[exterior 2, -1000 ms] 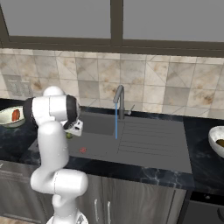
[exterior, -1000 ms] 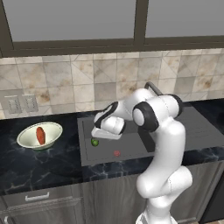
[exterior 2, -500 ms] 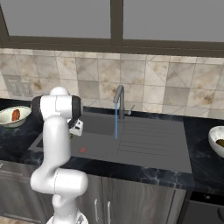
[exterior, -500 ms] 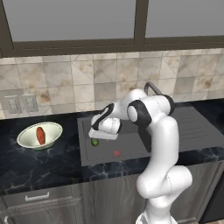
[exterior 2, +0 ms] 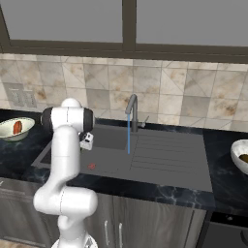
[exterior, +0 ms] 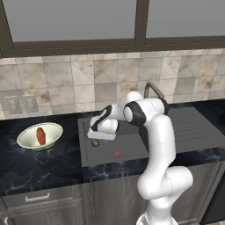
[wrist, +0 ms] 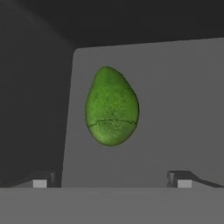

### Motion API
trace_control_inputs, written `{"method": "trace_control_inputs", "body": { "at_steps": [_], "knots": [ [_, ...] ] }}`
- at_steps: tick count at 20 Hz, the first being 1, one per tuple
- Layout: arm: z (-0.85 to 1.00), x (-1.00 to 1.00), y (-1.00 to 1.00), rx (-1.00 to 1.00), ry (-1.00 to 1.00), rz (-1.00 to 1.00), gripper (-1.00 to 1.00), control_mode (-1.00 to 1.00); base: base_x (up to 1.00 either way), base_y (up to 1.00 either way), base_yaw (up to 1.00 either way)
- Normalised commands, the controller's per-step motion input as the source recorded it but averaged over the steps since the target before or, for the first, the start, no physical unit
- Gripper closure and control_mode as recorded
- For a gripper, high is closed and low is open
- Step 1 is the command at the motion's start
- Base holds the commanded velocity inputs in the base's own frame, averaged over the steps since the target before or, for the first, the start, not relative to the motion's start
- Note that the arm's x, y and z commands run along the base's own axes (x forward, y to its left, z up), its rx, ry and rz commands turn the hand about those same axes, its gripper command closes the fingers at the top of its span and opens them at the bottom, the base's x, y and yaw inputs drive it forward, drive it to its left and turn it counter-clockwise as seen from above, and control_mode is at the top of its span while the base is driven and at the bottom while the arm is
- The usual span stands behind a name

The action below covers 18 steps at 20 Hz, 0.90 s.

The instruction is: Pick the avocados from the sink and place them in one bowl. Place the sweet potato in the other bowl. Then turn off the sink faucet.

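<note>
A bright green avocado (wrist: 112,107) lies on the floor of the dark grey sink (exterior: 132,147), near its left wall (exterior: 95,143). My gripper (exterior: 98,137) hangs open just above it, fingertips (wrist: 41,182) well apart on either side (wrist: 111,183). The sweet potato (exterior: 41,135) rests in the pale bowl (exterior: 26,139) on the counter left of the sink. A second bowl (exterior 2: 238,151) at the far right holds a dark olive-brown avocado (exterior 2: 244,158). The sink faucet (exterior 2: 131,107) runs a thin blue stream (exterior 2: 129,138).
A small red spot (exterior: 117,154) marks the sink bottom. The ridged drainboard (exterior 2: 167,155) extends to the right of the basin. Tiled wall and window rise behind the black counter (exterior: 44,162). My arm (exterior 2: 65,145) bends over the sink's left part.
The hand has swung a little to the left and lower into the basin, coming over the green avocado. Its jaws have stayed wide apart.
</note>
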Motion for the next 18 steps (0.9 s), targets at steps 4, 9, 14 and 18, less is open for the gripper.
{"method": "trace_control_inputs", "body": {
  "at_steps": [4, 9, 14, 18],
  "knots": [
    [-0.23, 0.27, 0.12, -0.04, 0.03, 0.00, -1.00, -1.00, 0.00, 0.00, 0.00],
    [-0.14, 0.17, 0.22, -0.05, 0.01, 0.00, -1.00, -1.00, 0.00, 0.00, 0.00],
    [-0.19, 0.13, 0.15, -0.06, 0.02, 0.00, -1.00, -1.00, 0.00, 0.00, 0.00],
    [-0.26, 0.03, 0.03, -0.05, 0.01, 0.00, -1.00, -1.00, 0.00, 0.00, 0.00]
  ]
}}
